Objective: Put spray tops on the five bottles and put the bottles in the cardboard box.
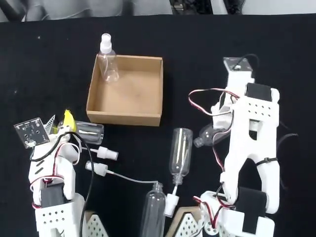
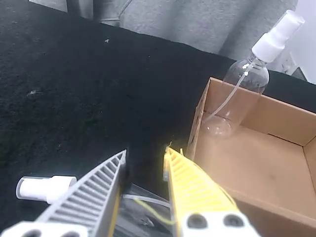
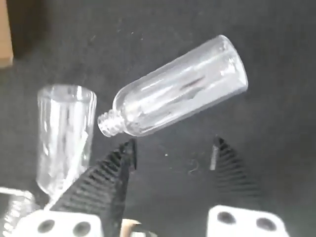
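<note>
One capped spray bottle point(image 1: 107, 61) stands in the cardboard box point(image 1: 123, 117), at its 11 o'clock corner. Four other bottles point(image 1: 180, 150) lie outside, from 7 to 4 o'clock of it. The right gripper point(image 3: 174, 143) is half open and empty over an uncapped bottle point(image 3: 177, 96). The left gripper point(image 2: 145, 153) is narrowly open by a lying bottle point(image 1: 90, 132).

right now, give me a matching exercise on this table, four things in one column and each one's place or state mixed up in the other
Things:
1. spray-topped bottle
2. uncapped bottle
3. loose spray top with a long tube
4. right gripper

Places or states:
a. open, holding nothing
b. flat on the table beside the left arm
c. leaning in a corner of the cardboard box
d. on its side, partly under the right arm

Pairs: 1-c, 2-d, 3-b, 4-a
</note>
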Available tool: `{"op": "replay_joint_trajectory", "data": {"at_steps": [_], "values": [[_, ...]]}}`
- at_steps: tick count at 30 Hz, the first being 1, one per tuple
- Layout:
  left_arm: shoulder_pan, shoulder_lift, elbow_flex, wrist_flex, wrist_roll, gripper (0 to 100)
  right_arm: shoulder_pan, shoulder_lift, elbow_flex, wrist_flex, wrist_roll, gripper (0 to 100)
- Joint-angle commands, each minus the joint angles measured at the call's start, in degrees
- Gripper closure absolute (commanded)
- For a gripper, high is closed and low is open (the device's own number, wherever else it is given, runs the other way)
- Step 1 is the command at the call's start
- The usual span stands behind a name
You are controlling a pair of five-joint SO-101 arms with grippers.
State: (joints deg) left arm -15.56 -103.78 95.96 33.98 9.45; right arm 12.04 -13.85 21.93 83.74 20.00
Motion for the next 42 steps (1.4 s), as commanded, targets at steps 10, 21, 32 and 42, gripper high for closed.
{"op": "replay_joint_trajectory", "data": {"at_steps": [10, 21, 32, 42], "values": [[-0.57, -0.35, 1.45, -1.23, -0.62, 88, -1.85, -2.33, -0.22, 0.53, 20.4, 82.2], [-0.57, -0.35, 1.45, -1.23, -0.7, 88, -1.85, -2.42, 1.89, 0.62, 38.15, 81.9], [-0.57, -0.35, 1.45, -1.23, -0.7, 88, -1.93, -2.33, 1.63, 0.0, 48.35, 81.6], [-0.57, -0.35, 1.45, -1.23, -0.7, 88, -2.02, -2.33, 2.07, 0.0, 59.96, 64.1]]}}
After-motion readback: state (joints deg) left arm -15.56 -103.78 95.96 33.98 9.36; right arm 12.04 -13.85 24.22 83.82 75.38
